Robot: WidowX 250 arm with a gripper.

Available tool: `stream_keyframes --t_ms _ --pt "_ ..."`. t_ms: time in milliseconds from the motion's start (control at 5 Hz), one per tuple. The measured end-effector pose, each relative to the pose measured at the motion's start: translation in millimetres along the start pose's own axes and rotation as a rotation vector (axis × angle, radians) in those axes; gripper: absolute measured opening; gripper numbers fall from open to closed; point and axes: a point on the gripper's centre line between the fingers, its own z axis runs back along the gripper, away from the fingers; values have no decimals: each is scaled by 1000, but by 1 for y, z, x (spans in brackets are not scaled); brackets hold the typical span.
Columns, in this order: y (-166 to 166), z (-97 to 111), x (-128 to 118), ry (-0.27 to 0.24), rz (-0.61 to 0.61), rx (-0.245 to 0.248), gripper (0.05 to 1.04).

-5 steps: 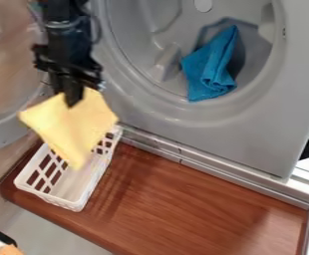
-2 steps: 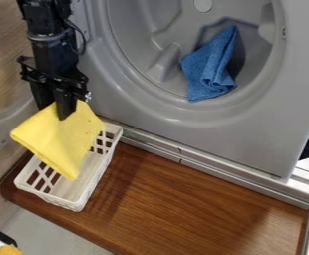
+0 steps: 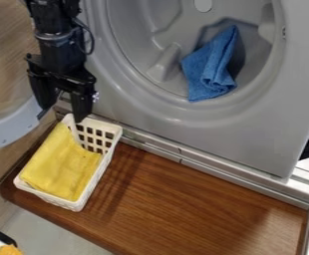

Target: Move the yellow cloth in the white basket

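Observation:
Just above the far end of the white basket, my gripper (image 3: 64, 113) hangs open with nothing between its fingers. The yellow cloth (image 3: 63, 166) lies inside the white basket (image 3: 106, 160), spread over its near and left part, apart from the gripper. The basket stands on the left end of a brown wooden board.
A grey machine with a round drum opening (image 3: 263, 107) stands behind the board, and a blue cloth (image 3: 210, 69) lies in the drum. Its round door (image 3: 14, 130) is swung out at the left. The wooden board (image 3: 184, 199) extends to the right.
The yellow cloth, earlier held in the gripper above the basket, has been let go and has dropped into it. The gripper has opened and shifted slightly to the right.

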Motion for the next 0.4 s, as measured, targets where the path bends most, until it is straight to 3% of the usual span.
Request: stream_keyframes --t_ms 400 --pt "-28 0 0 -32 -96 -35 1001"
